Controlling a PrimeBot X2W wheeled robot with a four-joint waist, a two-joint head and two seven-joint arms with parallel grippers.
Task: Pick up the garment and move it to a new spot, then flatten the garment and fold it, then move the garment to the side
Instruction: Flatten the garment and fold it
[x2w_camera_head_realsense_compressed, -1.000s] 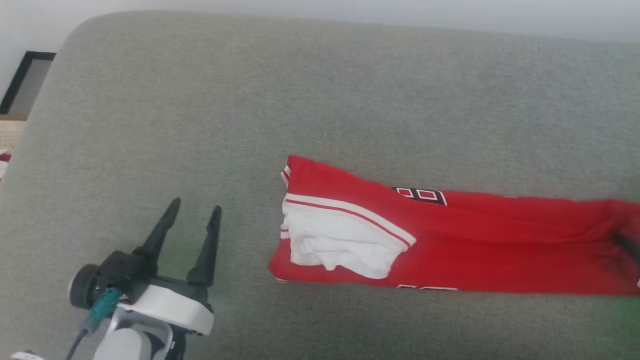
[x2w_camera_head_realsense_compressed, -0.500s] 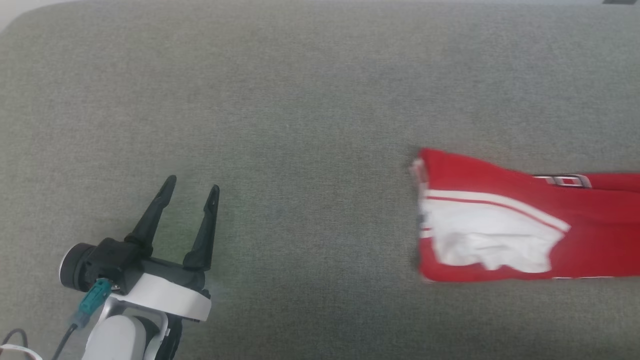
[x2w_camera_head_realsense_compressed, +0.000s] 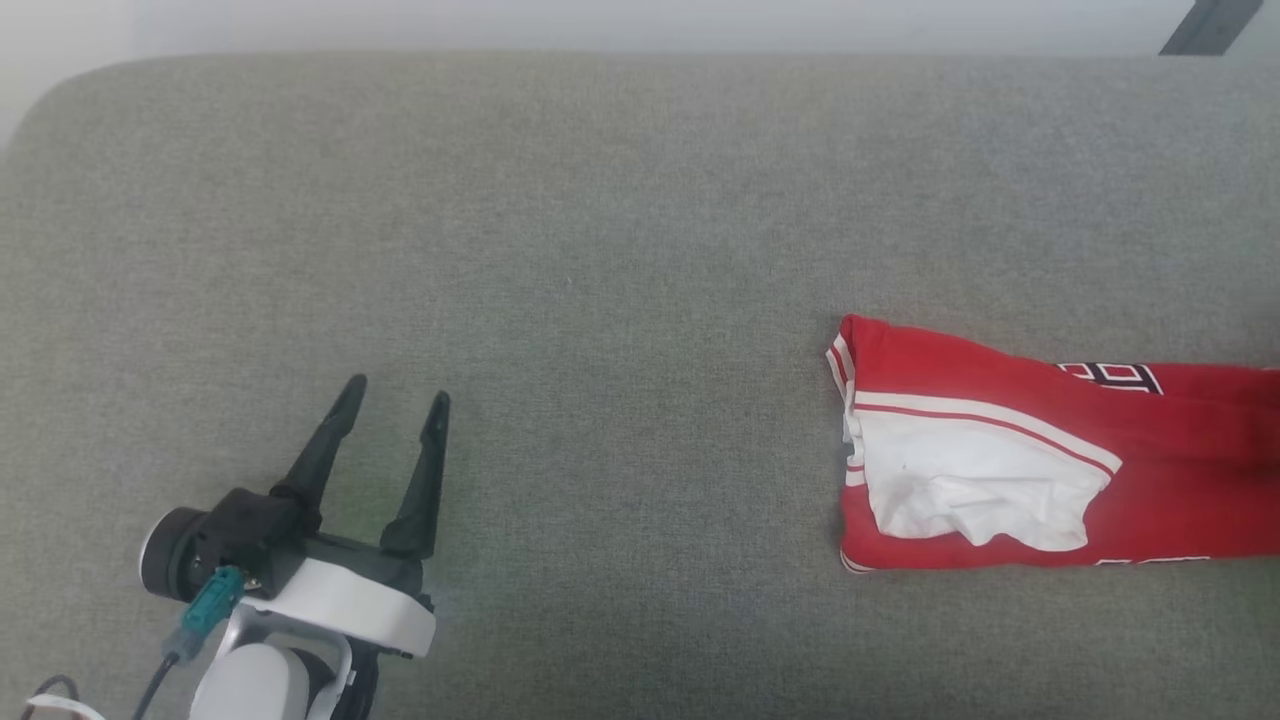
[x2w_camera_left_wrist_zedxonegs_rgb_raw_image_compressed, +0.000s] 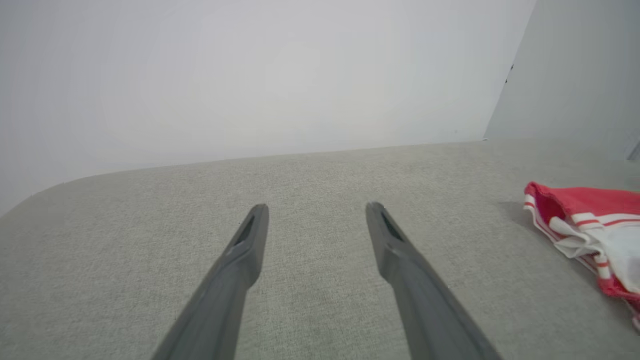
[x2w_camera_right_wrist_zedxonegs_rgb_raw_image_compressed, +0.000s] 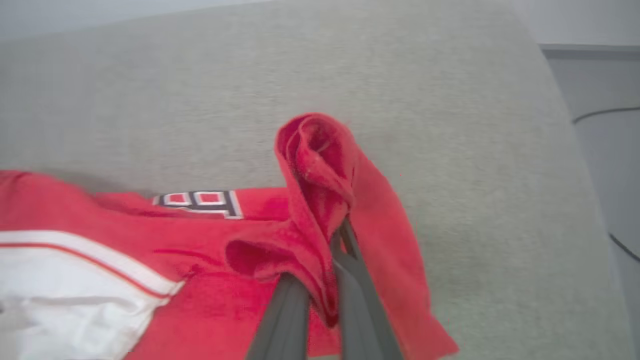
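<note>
Item one, the garment (x2w_camera_head_realsense_compressed: 1050, 470): red jersey with a white panel, striped trim and a dark white-outlined print; it lies on the grey fabric-covered surface (x2w_camera_head_realsense_compressed: 600, 250) at the right of my head view, gathered into a long narrow band that runs off the right edge, white panel uppermost at its near end; I judge it not fully folded yet, its far end now being folded back over the band. Item two, right gripper (x2w_camera_right_wrist_zedxonegs_rgb_raw_image_compressed: 336, 250): closed almost fully on a bunched ridge of red cloth at the far end of the band, the cloth humped up over and around both fingers in the right wrist view. Item three, left gripper (x2w_camera_head_realsense_compressed: 398, 389): spread to its widest, holding nothing, low over bare surface and well apart from the garment, fingers pointing away from me. Handling notes, my own estimate: light, soft, wholly limp; it will not keep a shape when lifted, and a drag by one end is likely to stretch the band or pull the layers askew; the knit looks grippy enough against the fabric-covered surface to catch. Best hold: a hem or trimmed edge, several layers pinched together.
</note>
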